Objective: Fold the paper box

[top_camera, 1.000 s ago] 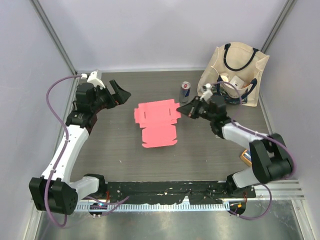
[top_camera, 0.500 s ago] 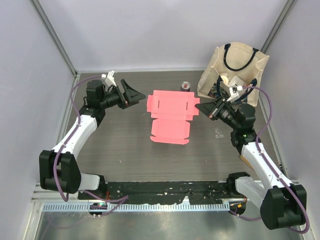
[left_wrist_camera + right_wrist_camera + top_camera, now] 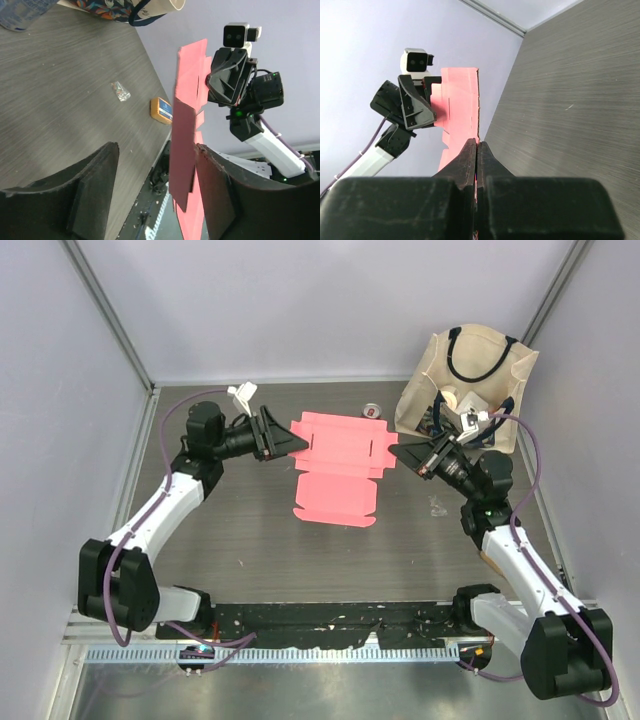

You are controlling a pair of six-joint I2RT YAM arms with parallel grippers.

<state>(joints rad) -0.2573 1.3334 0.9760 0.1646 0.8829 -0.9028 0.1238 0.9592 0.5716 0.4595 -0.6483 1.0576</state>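
Overhead; wrist views opposed across paper box [image 3: 338,452]

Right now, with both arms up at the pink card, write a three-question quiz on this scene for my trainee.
1. True or false: the right gripper is shut on an edge of the paper box, holding it off the table.
2. How does the left gripper stand? A) open, straddling the card's opposite edge; B) shut on a bag handle; C) lying flat on the table.
3. Name the thing with black handles behind the right arm.

Key: 1 true; 2 A; 3 the cream tote bag.
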